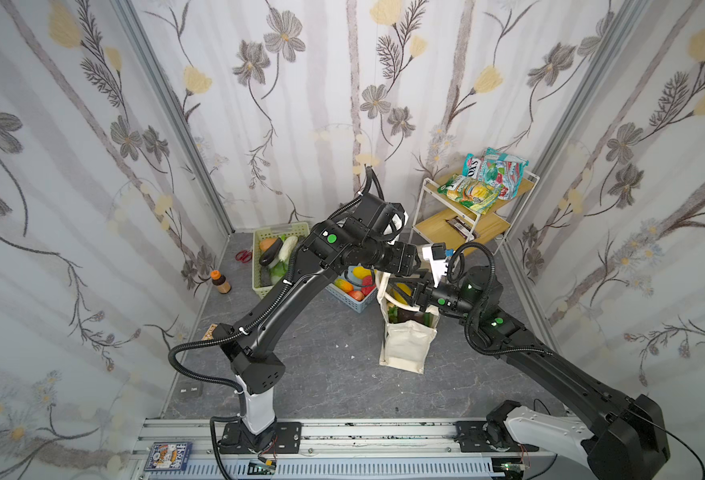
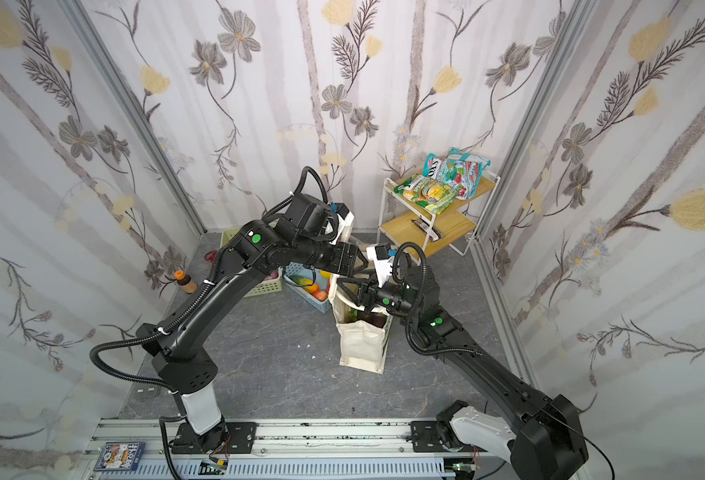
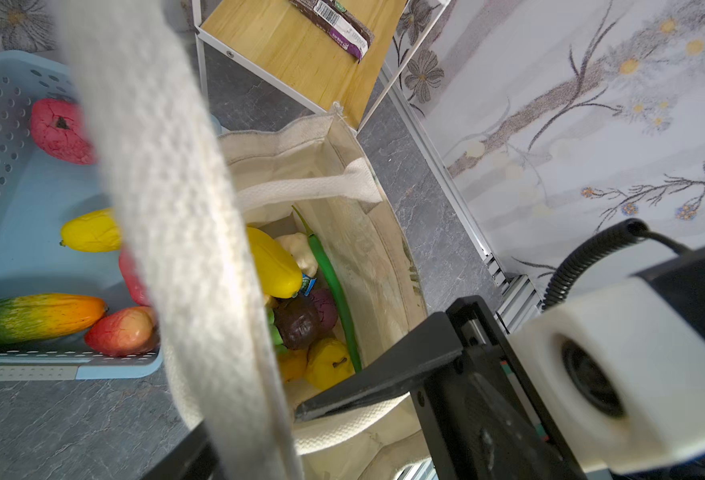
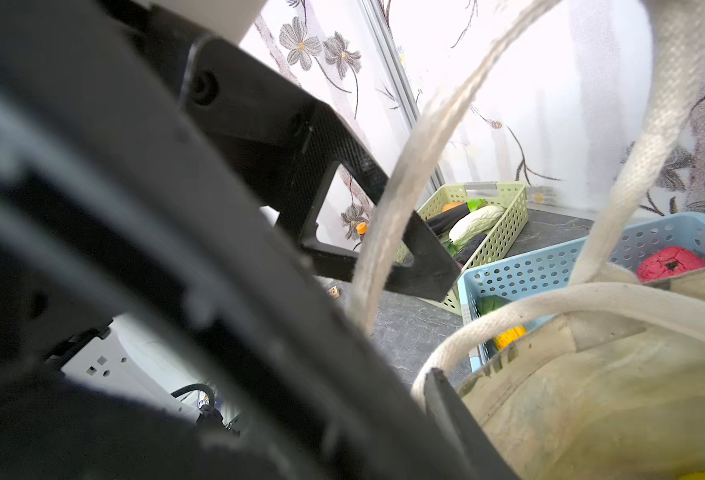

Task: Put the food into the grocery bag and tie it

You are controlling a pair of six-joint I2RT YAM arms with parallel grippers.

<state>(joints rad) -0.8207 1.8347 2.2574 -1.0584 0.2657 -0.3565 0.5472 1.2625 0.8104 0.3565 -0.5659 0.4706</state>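
Here, grocery bag [image 1: 406, 345] upright, mouth skyward; left gripper [image 1: 424, 273] wide open, right gripper [image 2: 350, 296] unclear.

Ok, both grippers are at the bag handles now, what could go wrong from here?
The handle only hangs loose across the open left gripper, so it may slip off. The right gripper sits very close to it over the grocery bag; they could collide. A sideways tug might tip the loaded bag toward the blue basket.
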